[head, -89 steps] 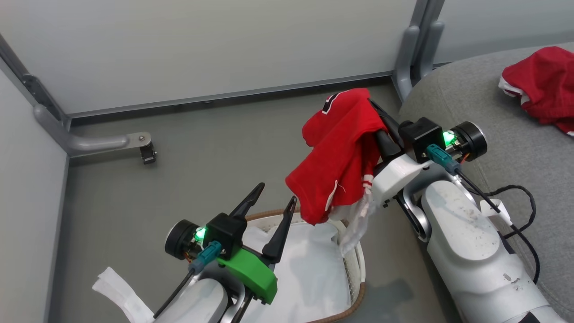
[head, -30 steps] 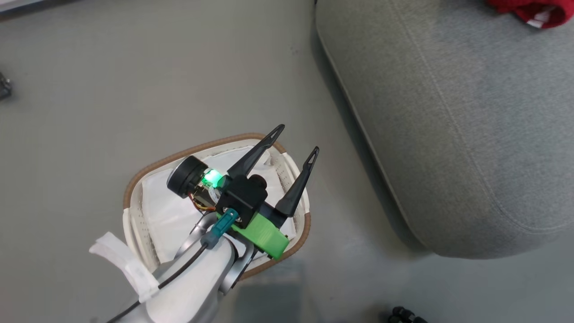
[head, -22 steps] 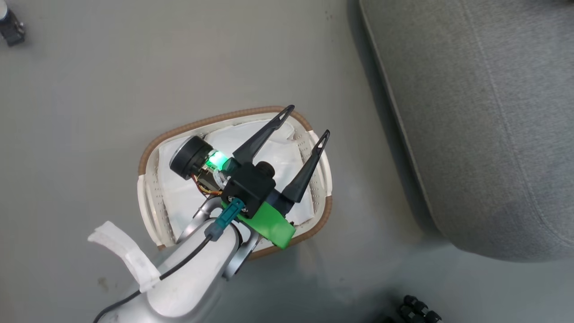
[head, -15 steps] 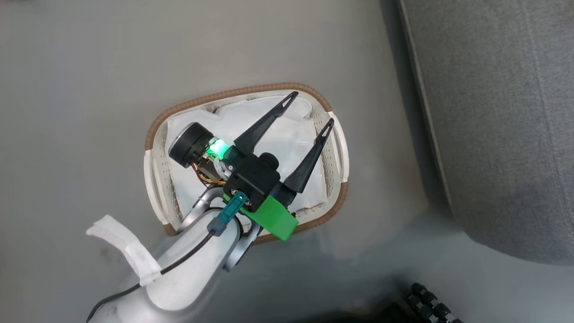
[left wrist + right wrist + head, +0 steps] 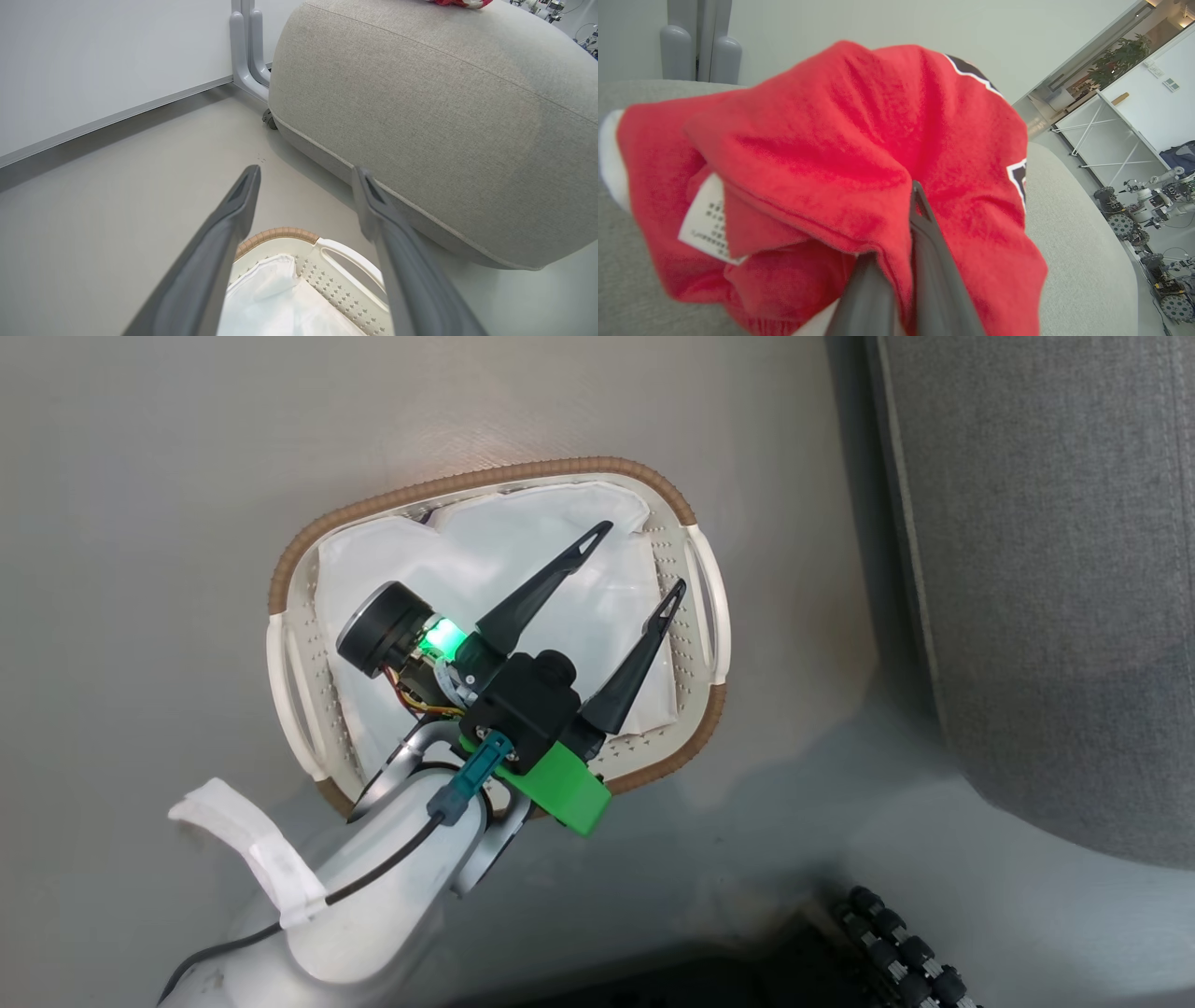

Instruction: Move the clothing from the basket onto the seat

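Currently, the left pincer is hovering over the basket, its fingers standing apart and gripping nothing. The basket is sitting on the floor just left of the seat and is holding its white liner. The right pincer is pressing its fingers together on a fold of the clothing. The clothing is bunching over the seat, a white tag showing at left; contact with the cushion cannot be told. Another red piece is lying on the seat's far top.
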Controlling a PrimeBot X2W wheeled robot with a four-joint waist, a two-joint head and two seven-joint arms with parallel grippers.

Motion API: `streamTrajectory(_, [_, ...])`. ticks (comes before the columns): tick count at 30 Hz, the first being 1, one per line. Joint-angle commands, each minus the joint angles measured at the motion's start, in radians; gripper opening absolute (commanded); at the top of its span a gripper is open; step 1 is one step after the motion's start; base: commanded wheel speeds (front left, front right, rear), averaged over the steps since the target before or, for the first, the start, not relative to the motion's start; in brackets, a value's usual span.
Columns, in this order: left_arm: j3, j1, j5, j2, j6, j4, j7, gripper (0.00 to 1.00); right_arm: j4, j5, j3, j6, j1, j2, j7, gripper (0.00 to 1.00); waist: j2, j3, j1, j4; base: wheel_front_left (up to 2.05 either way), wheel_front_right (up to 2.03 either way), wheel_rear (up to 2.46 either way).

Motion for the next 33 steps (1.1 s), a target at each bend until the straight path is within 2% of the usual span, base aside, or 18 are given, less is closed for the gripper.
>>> streamTrajectory(1, [0.003, -0.008, 0.0, 0.013, 0.008, -0.005, 0.004, 1.0, 0.013, -0.01, -0.001, -0.001, 0.016, 0.013, -0.014, 0.0, 0.0, -0.001, -0.0001, -0.013, 0.0, 0.0, 0.0])
streamTrajectory(3, [0.004, 0.001, -0.005, 0.018, 0.009, -0.007, 0.005, 1.0, 0.032, -0.014, -0.004, -0.001, 0.021, 0.033, -0.033, 0.26, 0.0, -0.008, -0.0001, -0.024, 0.0, 0.0, 0.0])
streamTrajectory(5, [0.004, 0.012, -0.009, 0.023, 0.013, -0.009, 0.007, 1.0, 0.047, -0.019, 0.002, -0.001, 0.025, 0.049, -0.05, 1.0, 0.0, -0.018, -0.0001, -0.037, 0.0, 0.0, 0.0])
streamTrajectory(16, [0.014, 0.06, -0.043, 0.046, 0.027, -0.008, -0.005, 1.0, 0.084, -0.009, 0.1, -0.001, 0.089, 0.121, -0.114, 1.0, 0.0, -0.124, -0.0001, -0.099, 0.0, 0.0, 0.0])
streamTrajectory(21, [0.019, 0.083, -0.067, 0.038, 0.032, 0.003, -0.019, 1.0, 0.082, 0.005, 0.139, -0.001, 0.14, 0.147, -0.125, 1.0, 0.0, -0.194, -0.0001, -0.109, 0.0, 0.0, 0.0])
streamTrajectory(26, [0.033, 0.108, -0.097, 0.018, 0.04, 0.025, -0.037, 1.0, 0.074, 0.015, 0.174, -0.001, 0.176, 0.156, -0.128, 1.0, 0.0, -0.263, -0.0001, -0.098, 0.0, 0.0, 0.0])
streamTrajectory(33, [0.075, 0.163, -0.138, -0.022, 0.047, 0.076, -0.061, 1.0, 0.054, 0.024, 0.221, -0.001, 0.194, 0.144, -0.112, 1.0, 0.0, -0.377, -0.0001, -0.041, 0.0, 0.0, 0.0])
